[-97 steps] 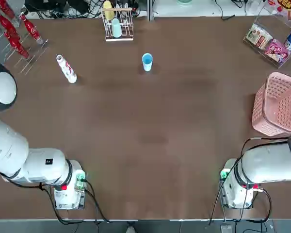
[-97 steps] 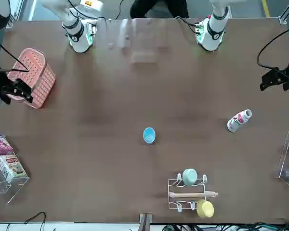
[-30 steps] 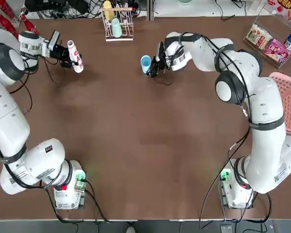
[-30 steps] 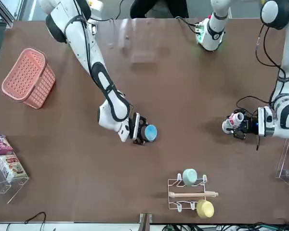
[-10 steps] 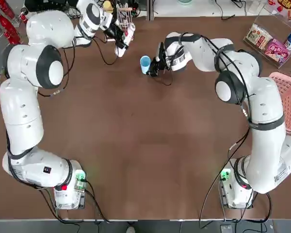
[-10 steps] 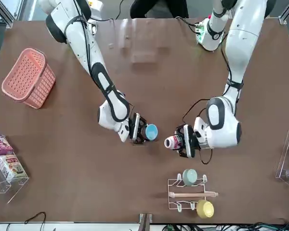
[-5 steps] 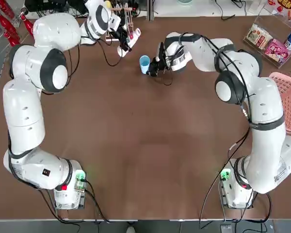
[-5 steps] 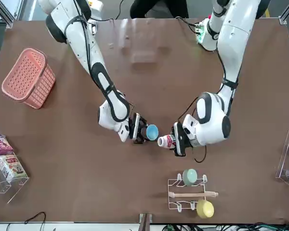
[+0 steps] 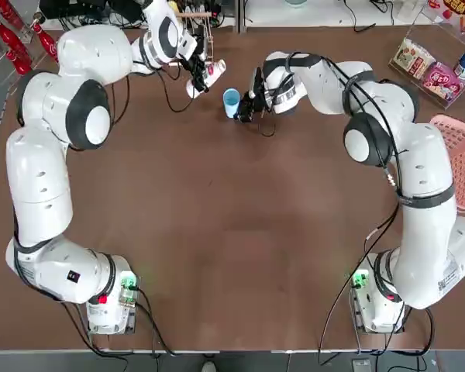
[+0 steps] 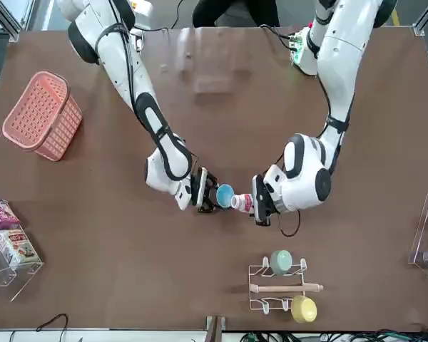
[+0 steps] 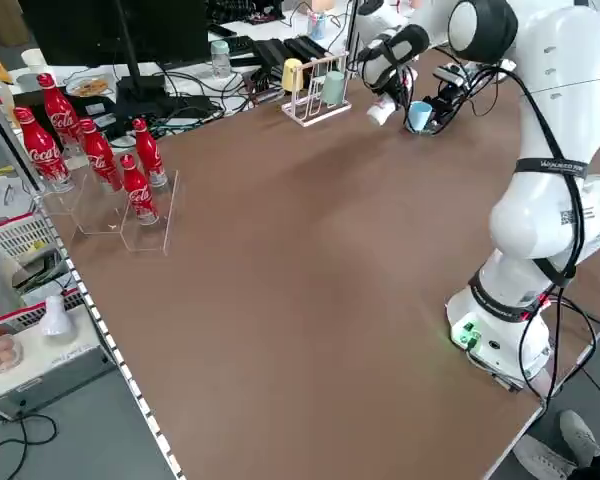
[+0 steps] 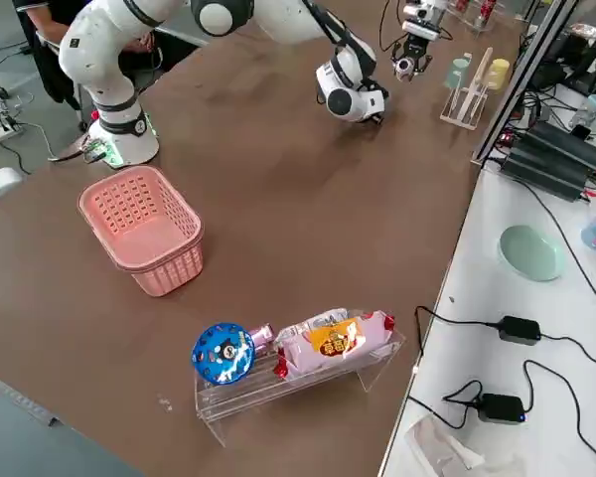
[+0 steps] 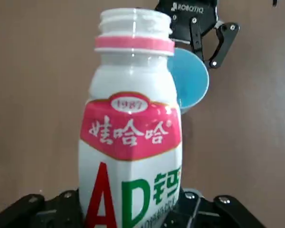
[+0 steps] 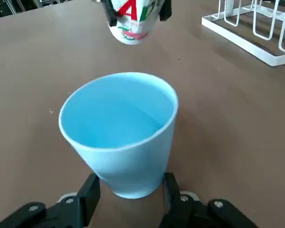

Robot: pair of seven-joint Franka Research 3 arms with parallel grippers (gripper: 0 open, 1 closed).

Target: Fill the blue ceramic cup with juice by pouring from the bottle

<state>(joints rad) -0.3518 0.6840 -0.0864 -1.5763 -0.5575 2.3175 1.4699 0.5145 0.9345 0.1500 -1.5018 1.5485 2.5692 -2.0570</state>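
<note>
Cup [image 9: 231, 102], in the top view, sits in the right gripper [image 9: 252, 105] over the far part of the table, with the left gripper [image 9: 195, 71] near it on the robot's left.

The front view shows the bottle [image 10: 241, 202] in the left gripper, just beside the cup; whether they touch I cannot tell.

In the left wrist view the fingers are closed in on the lower part of the bottle, leaving shoulder and neck free. The neck looks uncapped. It is probably thin, smooth plastic — light, but heavier if full, and apt to dent or slip under a hard squeeze. A firm, even hold low on the body should suit tipping it.

In the right wrist view the fingers have closed around the cup near its base, rim clear, and no juice shows inside. Despite its ceramic name it looks thin-walled and light — probably easy to nudge — so a gentle grip there seems right, with the mouth kept level as it gains weight.
</note>
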